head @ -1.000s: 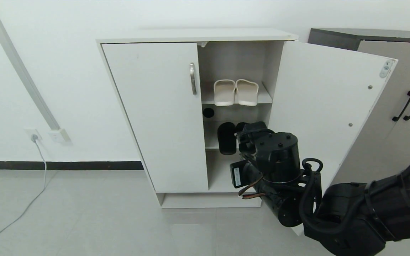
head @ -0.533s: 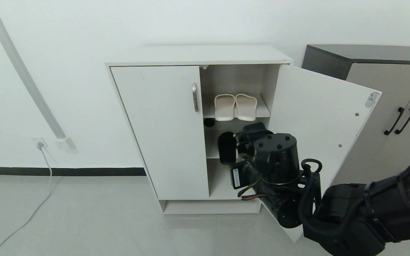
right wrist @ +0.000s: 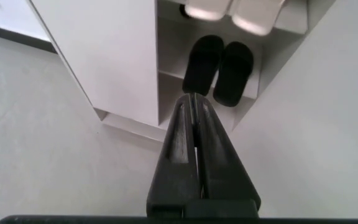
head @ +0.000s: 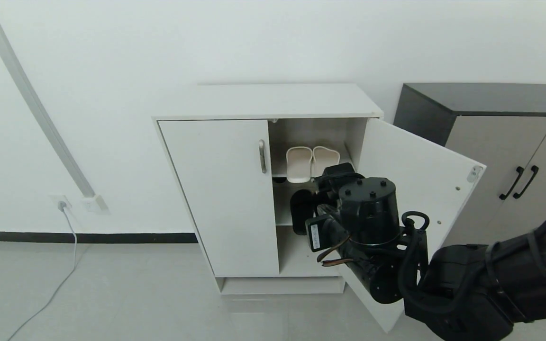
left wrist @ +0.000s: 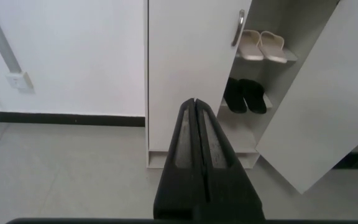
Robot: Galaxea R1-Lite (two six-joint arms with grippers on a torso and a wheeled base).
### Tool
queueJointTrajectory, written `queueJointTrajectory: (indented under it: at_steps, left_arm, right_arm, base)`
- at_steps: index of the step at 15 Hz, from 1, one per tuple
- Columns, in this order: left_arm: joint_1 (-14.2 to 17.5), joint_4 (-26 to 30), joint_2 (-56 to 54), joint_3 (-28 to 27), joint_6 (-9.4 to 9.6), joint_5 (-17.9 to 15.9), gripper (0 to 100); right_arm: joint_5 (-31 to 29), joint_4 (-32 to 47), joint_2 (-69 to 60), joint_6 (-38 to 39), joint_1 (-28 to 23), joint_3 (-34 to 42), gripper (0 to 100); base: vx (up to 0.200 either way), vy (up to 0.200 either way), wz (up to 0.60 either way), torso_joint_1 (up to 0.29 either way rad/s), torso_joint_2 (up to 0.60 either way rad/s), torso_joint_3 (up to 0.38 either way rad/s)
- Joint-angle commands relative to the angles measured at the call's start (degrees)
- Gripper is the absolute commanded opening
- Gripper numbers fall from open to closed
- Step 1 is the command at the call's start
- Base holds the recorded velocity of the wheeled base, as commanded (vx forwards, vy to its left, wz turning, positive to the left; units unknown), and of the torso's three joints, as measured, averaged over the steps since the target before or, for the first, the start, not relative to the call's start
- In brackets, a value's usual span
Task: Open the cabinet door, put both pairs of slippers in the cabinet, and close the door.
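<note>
Right door ajar, slippers on two shelves, bottom bay seemingly free

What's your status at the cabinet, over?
Left gripper shut, empty; right gripper shut, empty. White slippers on upper shelf, black slippers on shelf below; right door open. Possible obstruction: right gripper before the opening, maybe in door's swing.

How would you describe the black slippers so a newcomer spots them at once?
Find the white two-door cabinet against the white wall, its right door swung open. Inside the open half, the pair of black slide slippers lies on the middle shelf. It is the dark pair, one shelf below the cream slide slippers.
</note>
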Motion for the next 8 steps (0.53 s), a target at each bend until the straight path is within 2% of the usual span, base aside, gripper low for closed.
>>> queueJointTrajectory:
  at_steps: [1, 8]
  left_arm:
    - [0.02, -0.01, -0.01, -0.01, -0.04, 0.02, 0]
    - [0.02, -0.01, -0.01, -0.01, -0.04, 0.02, 0]
  right_arm:
    - [0.02, -0.03, -0.08, 0.01, -0.02, 0.0, 0]
    - [0.11, -0.03, 0.01, 0.01, -0.11, 0.0, 0]
  base:
    - [0.0, 0.0, 0.0, 0.159, -0.5, -0.31]
    - [0.0, 0.0, 0.0, 0.194, -0.51, -0.315]
